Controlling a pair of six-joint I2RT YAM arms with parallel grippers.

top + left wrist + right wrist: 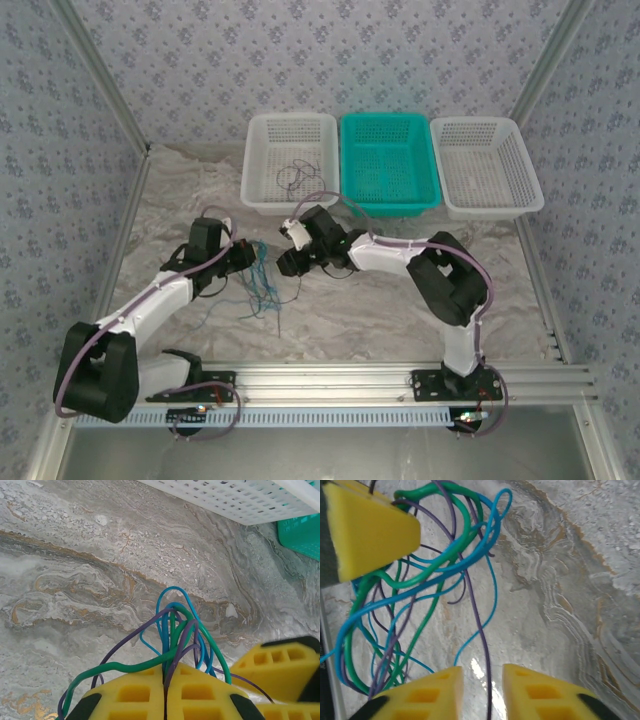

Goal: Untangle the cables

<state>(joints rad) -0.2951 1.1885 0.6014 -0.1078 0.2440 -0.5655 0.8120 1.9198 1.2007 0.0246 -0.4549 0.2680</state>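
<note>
The left pincer (165, 680) is pressed together on the cables (172, 625), pinching green, blue and purple strands at the bottom centre of the left wrist view; loose loops rise from that grip over the counter (75, 555).

The right pincer (482, 682) stands a little spread at the bottom of its own view, just beside the left one; a purple strand (478, 620) runs lengthwise down into its gap (whether it touches a pad I cannot tell). That strand's long axis leads from the knot at the upper left of the frame toward the right pincer, so I judge the right arm the nearer to take it.

Bare counter lies to the right of that frame, giving room to draw the strand away; in the top view the white basket (262, 190) sits higher up, well apart from the tangle.
</note>
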